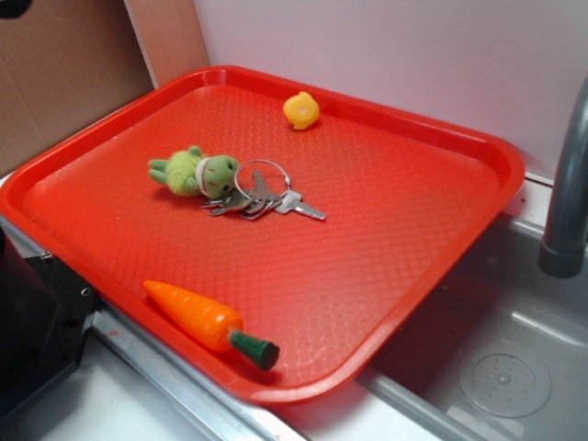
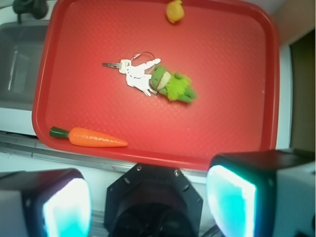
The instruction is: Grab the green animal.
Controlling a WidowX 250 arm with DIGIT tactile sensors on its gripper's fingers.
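You have open tray (image 1: 441, 184) floor around most of the green animal (image 1: 193, 171), except at its head, where a ring of keys (image 1: 262, 197) touches it. The carrot (image 1: 207, 322) lies well apart near one rim, the yellow toy (image 1: 301, 110) near the opposite rim.

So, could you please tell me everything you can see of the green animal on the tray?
The green animal is a small fuzzy lime-green plush with a round head, stubby limbs and a pale band at the neck. It lies on its side on the red tray, left of the middle in the exterior view, head toward the keys. The key ring touches or overlaps its head. The carrot and the yellow toy lie apart from it. Nothing grips it: the gripper is open, short of the tray.
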